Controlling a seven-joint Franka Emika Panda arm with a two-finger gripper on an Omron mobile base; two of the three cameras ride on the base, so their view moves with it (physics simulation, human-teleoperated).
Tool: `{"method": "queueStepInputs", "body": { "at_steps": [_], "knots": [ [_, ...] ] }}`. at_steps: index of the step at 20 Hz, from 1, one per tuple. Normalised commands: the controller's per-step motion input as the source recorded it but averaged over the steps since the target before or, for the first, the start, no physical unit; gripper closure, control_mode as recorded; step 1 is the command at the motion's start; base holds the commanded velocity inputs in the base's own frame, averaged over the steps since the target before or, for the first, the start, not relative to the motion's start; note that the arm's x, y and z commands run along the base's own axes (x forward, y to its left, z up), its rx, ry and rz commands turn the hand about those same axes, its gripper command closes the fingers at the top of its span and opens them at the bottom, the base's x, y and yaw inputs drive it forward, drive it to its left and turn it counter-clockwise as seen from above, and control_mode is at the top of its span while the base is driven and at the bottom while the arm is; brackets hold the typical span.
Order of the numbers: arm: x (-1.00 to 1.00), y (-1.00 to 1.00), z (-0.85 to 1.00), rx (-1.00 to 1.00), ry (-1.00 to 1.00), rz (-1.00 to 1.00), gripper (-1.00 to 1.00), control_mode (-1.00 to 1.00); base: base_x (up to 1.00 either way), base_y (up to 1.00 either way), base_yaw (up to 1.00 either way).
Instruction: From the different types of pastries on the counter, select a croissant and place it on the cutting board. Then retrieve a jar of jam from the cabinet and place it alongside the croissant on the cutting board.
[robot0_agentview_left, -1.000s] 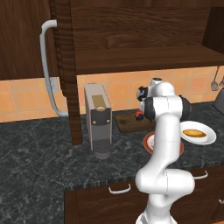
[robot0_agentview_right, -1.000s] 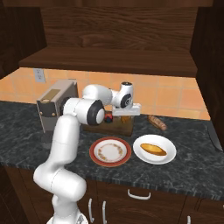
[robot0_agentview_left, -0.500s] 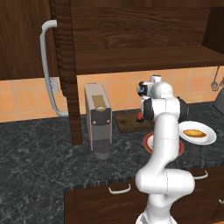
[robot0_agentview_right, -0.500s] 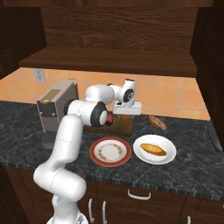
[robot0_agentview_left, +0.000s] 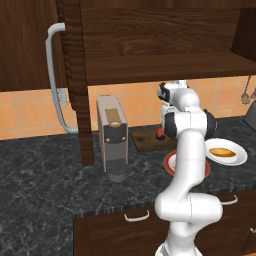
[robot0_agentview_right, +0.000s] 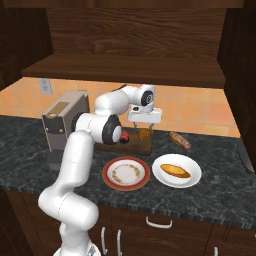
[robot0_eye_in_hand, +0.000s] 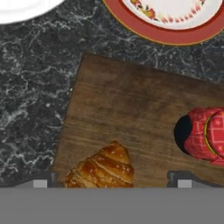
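Your gripper (robot0_agentview_right: 143, 125) hangs above the cutting board (robot0_agentview_right: 142, 147) with its fingers spread wide and nothing between them. On the board, the croissant (robot0_eye_in_hand: 103, 168) lies near one edge and the jam jar (robot0_eye_in_hand: 205, 135) stands upright a little apart from it, neither touching the fingers. On the counter (robot0_agentview_right: 30, 150) just in front of the board sit the red-rimmed plate (robot0_agentview_right: 126, 173) and a white plate (robot0_agentview_right: 176, 170) carrying the yellow-orange pastry (robot0_agentview_right: 175, 171).
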Motion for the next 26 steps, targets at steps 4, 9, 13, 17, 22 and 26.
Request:
{"method": "queueStepInputs", "body": {
  "at_steps": [4, 9, 13, 17, 22, 26],
  "knots": [
    [-0.85, -0.17, 0.21, 0.09, -0.01, 0.00, -1.00, -1.00, 0.00, 0.00, 0.00],
    [-1.00, -0.12, -0.08, 0.05, -0.09, -0.02, -1.00, -1.00, 0.00, 0.00, 0.00],
    [-1.00, 0.00, -0.03, 0.00, -0.23, 0.00, -1.00, -1.00, 0.00, 0.00, 0.00],
    [-1.00, 0.00, 0.00, 0.00, -0.37, 0.00, -1.00, -1.00, 0.00, 0.00, 0.00],
    [-1.00, -0.03, -0.09, 0.00, -0.30, 0.00, -1.00, -1.00, 0.00, 0.00, 0.00],
    [-0.91, -0.09, 0.12, 0.00, -0.36, 0.01, -1.00, -1.00, 0.00, 0.00, 0.00]
  ]
}}
